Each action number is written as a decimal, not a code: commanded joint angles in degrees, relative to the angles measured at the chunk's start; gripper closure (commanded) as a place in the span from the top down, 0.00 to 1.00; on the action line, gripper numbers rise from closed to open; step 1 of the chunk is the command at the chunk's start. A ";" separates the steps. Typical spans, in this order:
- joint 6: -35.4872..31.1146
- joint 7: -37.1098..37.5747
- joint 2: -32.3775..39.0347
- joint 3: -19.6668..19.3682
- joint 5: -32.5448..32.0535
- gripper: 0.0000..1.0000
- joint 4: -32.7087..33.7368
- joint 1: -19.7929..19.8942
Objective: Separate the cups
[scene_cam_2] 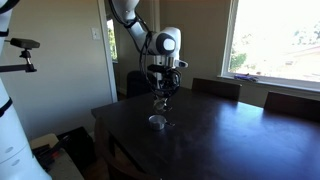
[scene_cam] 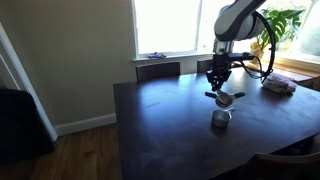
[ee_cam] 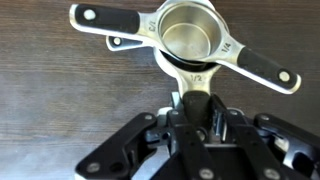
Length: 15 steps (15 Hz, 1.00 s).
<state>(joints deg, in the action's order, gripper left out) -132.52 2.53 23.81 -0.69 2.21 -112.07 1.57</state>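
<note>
On the dark table (scene_cam: 160, 135), about mid-surface, sits the lower cup (scene_cam: 221, 118), and right above it a nested stack of cups hangs from my gripper (scene_cam: 222, 84). The pincer is clenched on one raised cup's long flat handle. The wrist view shows it best: the handle runs straight down the picture and disappears between the two fingers of the gripper (ee_cam: 193, 108). There's a marking on that cup (ee_cam: 193, 76) that looks like "1/2", but it's tiny so don't quote me.

The wrist cam looks straight down, so the raised cups and the lower cup (ee_cam: 262, 68) overlap in the picture, and from that view alone I can't tell which bowl goes with which handle. Three other handles fan out, two toward the upper left and one toward the right, all with dark grips.

In both exterior views there's a clear gap between the raised cups (scene_cam_2: 160, 104) and the lower cup (scene_cam_2: 157, 122), so they're apart, not touching. The gripper (scene_cam_2: 163, 90) points straight down over them. Chairs (scene_cam_2: 215, 88) are tucked in along the table's far edge, and there's a plant (scene_cam: 285, 25) by the bright window (scene_cam: 170, 25).
</note>
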 commanded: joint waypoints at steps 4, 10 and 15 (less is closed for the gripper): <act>5.74 -1.77 -1.72 -2.14 0.73 0.13 1.55 3.48; 7.70 -3.37 -1.07 -4.34 0.11 0.13 0.14 6.23; 6.72 -3.42 4.12 -5.26 0.05 0.13 1.76 7.52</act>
<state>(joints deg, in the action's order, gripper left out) -126.68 -0.18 26.01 -5.63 2.14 -110.96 8.53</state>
